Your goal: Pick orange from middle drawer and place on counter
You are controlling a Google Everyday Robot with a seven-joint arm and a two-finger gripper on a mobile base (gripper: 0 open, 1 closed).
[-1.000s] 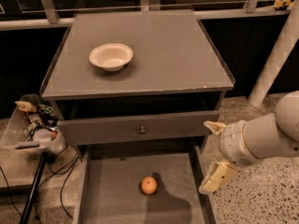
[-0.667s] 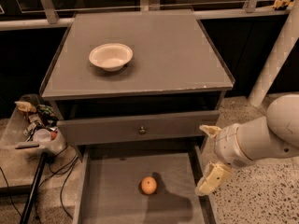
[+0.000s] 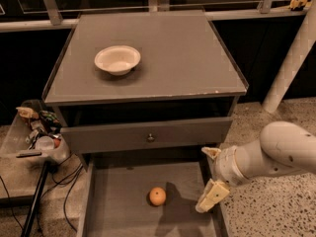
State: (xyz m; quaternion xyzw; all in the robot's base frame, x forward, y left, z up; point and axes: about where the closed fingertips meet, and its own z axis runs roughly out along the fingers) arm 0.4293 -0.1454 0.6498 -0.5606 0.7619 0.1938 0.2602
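The small round orange [image 3: 157,196] lies on the bare floor of the open middle drawer [image 3: 118,206], near its centre. My gripper [image 3: 211,177] hangs at the drawer's right wall, to the right of the orange and apart from it. Its two pale fingers [image 3: 212,195] stand spread apart with nothing between them. The white arm reaches in from the right. The grey counter [image 3: 187,53] is above, with a pale chip at its front right corner.
A white bowl [image 3: 117,59] sits on the counter's left half. A grey drawer front with a small round knob [image 3: 150,138] is above the open drawer. A tray of clutter [image 3: 37,132] and cables stand at the left. A white post [image 3: 291,58] rises at the right.
My gripper and arm have moved down and slightly left, closer to the drawer's right wall. The orange has not moved.
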